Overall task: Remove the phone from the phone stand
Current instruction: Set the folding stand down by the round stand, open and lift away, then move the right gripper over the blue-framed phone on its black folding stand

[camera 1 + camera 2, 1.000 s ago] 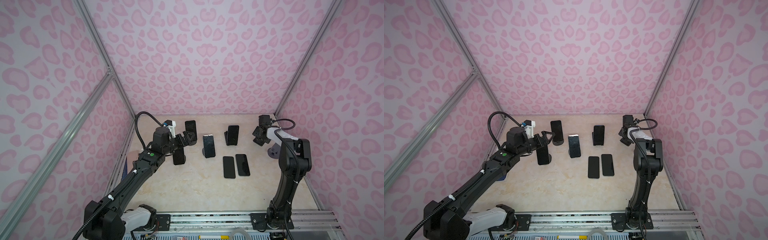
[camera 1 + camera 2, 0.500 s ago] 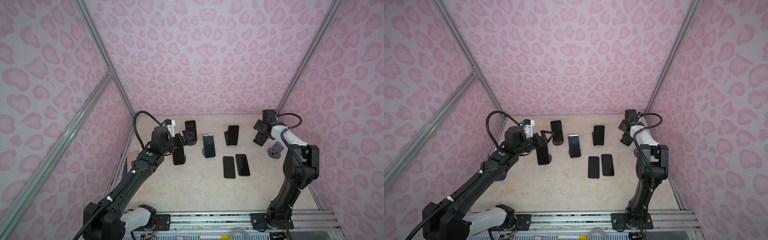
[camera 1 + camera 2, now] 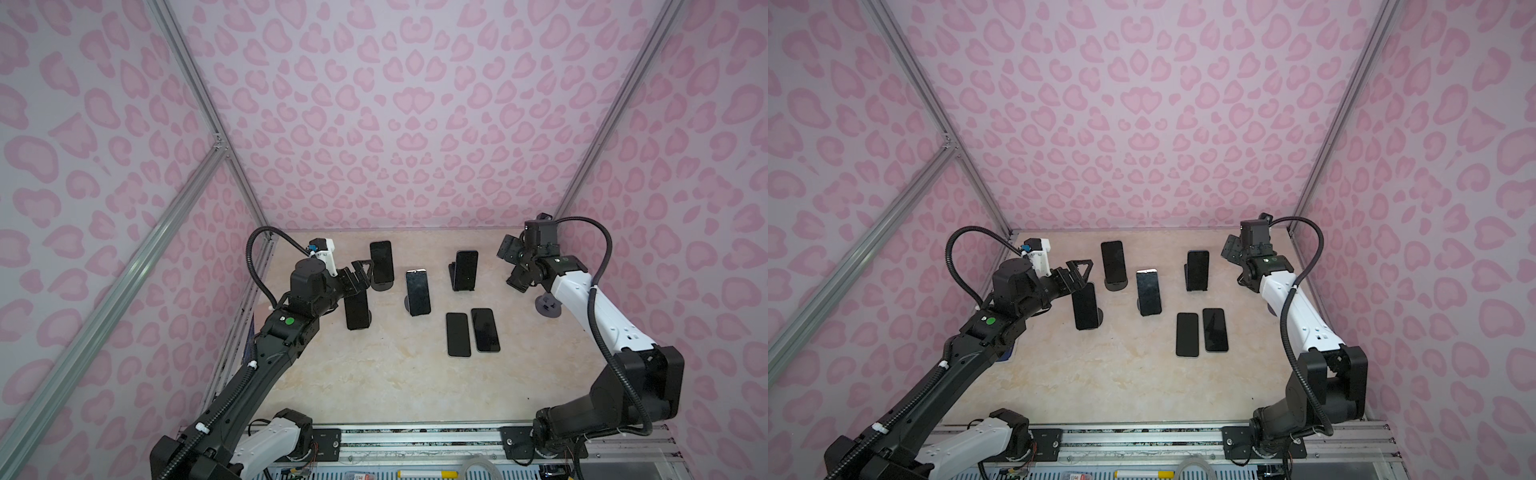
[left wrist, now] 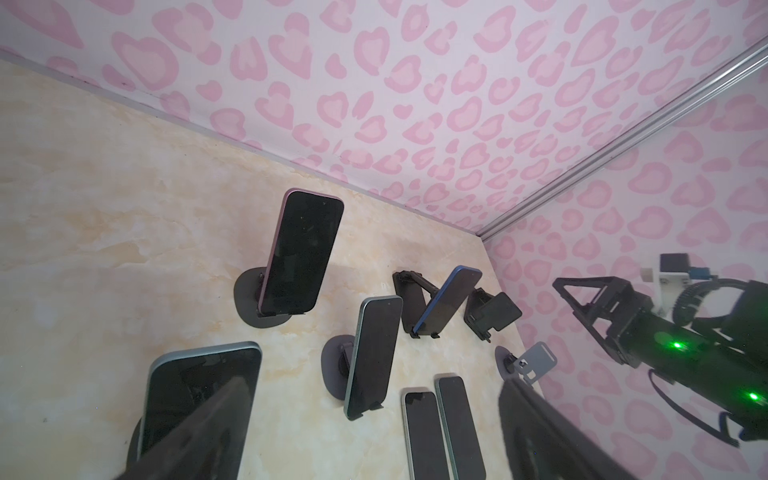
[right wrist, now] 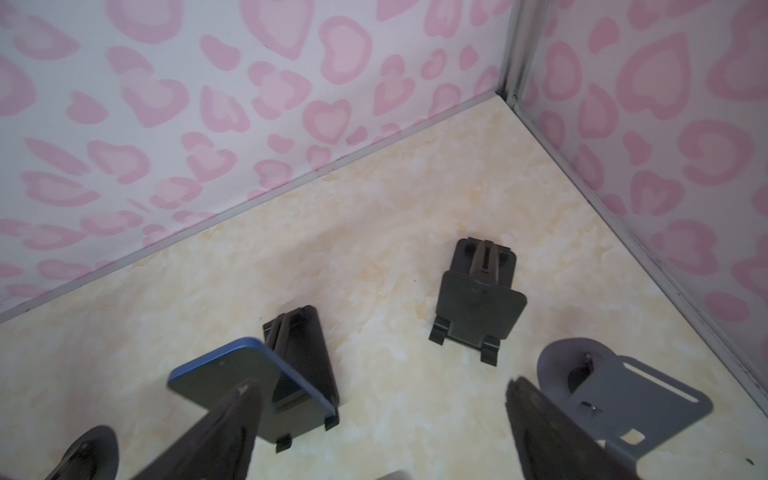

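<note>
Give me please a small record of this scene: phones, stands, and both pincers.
standing phones: four, each on a stand: front-left phone, back-left phone, middle phone, back-right phone
flat phones: two, side by side on the table
empty stands: grey stand, black folding stand
left pincer: open, near front-left phone's top
right pincer: open, holding nothing
</note>
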Tool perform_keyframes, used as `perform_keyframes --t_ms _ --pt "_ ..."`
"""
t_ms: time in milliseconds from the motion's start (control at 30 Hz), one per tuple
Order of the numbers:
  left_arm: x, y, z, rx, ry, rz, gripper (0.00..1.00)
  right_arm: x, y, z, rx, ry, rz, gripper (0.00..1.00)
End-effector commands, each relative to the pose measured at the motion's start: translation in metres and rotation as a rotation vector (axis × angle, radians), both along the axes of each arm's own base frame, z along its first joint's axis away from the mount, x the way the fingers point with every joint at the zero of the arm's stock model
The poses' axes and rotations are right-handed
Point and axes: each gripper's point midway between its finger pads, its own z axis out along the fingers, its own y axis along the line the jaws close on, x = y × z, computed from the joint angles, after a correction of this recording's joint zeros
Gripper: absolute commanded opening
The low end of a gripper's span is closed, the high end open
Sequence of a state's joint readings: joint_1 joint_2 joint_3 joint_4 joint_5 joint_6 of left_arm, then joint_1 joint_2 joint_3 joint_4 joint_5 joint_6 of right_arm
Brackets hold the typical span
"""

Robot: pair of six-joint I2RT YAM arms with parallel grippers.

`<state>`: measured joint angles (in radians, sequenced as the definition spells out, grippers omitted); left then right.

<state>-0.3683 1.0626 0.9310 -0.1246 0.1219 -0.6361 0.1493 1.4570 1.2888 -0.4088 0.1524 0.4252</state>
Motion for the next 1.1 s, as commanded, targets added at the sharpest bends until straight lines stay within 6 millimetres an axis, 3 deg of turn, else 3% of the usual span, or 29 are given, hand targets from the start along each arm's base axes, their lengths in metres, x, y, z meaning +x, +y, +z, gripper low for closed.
perform_keyframes --t_ms 0,200,300,367,533,733,900,1067 --pt "0.006 -0.005 0.0 -0.024 -0.003 -0.007 0.98 -0.011 0.011 0.015 -0.067 -0.047 0.049 0.98" --pt "0.009 -0.025 -0.015 -0.066 0.081 -0.093 0.99 -0.027 0.024 0.028 0.031 -0.124 0.101 0.98" --pt "0.008 -0.028 -0.014 -0.085 0.079 -0.107 0.99 -0.034 0.069 0.041 0.175 -0.147 0.336 0.98" --pt "0.006 -0.029 -0.011 -0.093 0.076 -0.116 0.99 -0.039 0.083 0.048 0.188 -0.155 0.391 0.98" --pt "0.004 -0.03 -0.004 -0.105 0.061 -0.127 0.99 -0.032 0.087 0.047 0.13 -0.132 0.383 0.95" --pt "0.003 -0.034 -0.003 -0.121 0.064 -0.143 0.99 -0.027 0.108 0.051 0.121 -0.177 0.48 0.89" --pt "0.004 -0.039 -0.007 -0.148 0.085 -0.16 0.98 -0.028 0.1 0.044 0.066 -0.199 0.408 0.93" --pt "0.003 -0.049 -0.009 -0.173 0.103 -0.213 0.98 -0.023 0.094 0.022 -0.016 -0.094 0.409 0.98"
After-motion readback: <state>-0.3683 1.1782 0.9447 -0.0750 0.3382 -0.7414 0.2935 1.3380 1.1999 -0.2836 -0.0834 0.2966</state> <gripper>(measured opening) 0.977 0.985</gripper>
